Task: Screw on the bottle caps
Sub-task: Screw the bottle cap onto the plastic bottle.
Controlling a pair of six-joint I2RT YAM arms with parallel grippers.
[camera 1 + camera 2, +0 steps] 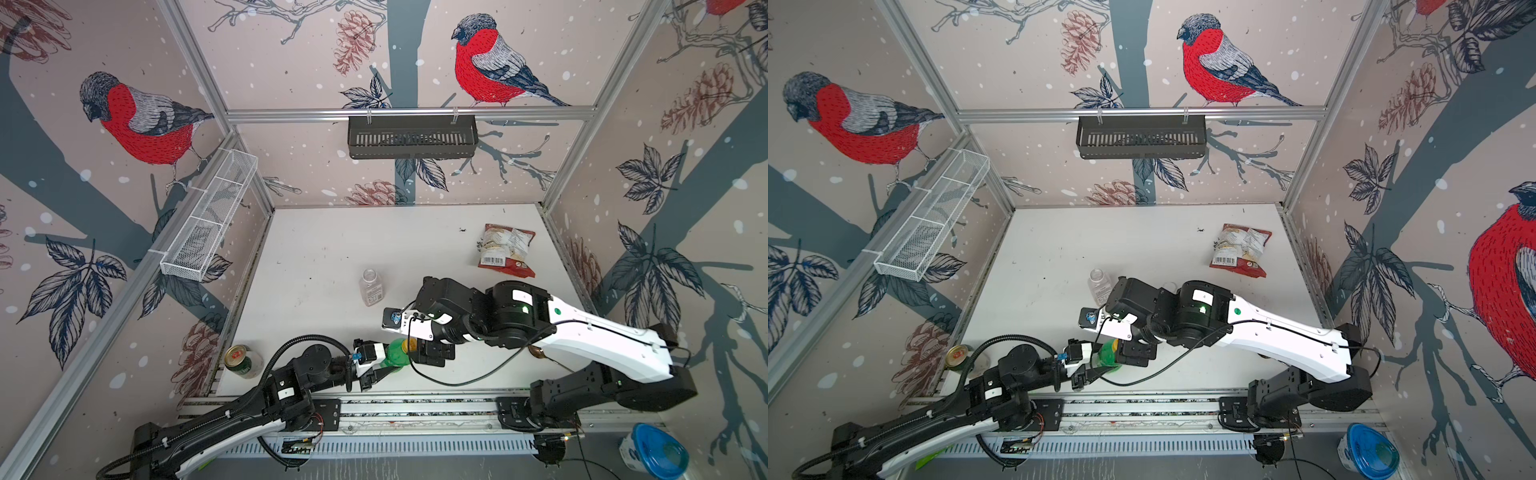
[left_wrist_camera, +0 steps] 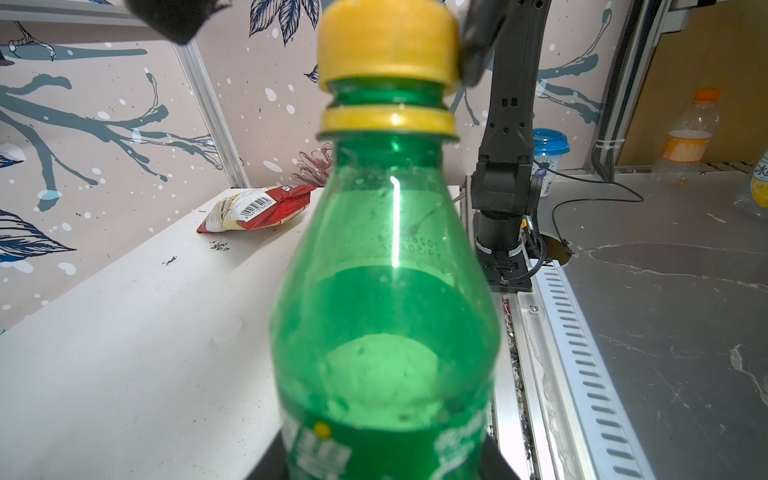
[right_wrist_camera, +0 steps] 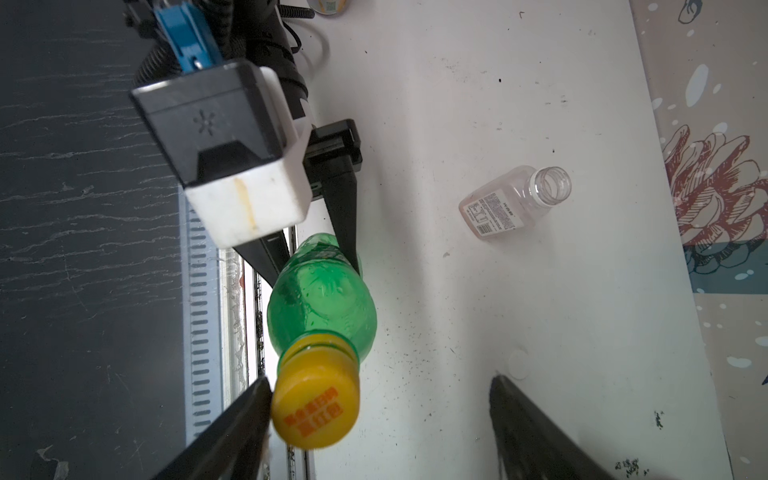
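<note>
The orange-yellow cap [image 3: 316, 409] sits on the neck of the green bottle [image 3: 322, 307], with a strip of green neck showing between the cap and its loose yellow ring; the bottle is held upright in the air near the front edge of the desk [image 1: 316, 257], the left pincer [image 3: 314, 270] pinching its lower body from both sides; the right pincer [image 3: 380, 382] hangs above the cap, spread wide, one finger against the cap's side and the other well apart; farther back on the desk the clear bottle [image 1: 371, 287] stands uncapped, its mouth open; a red-and-white snack packet [image 1: 507, 249] lies toward the far right, and a drink can [image 1: 240, 360] stands at the near left corner.
</note>
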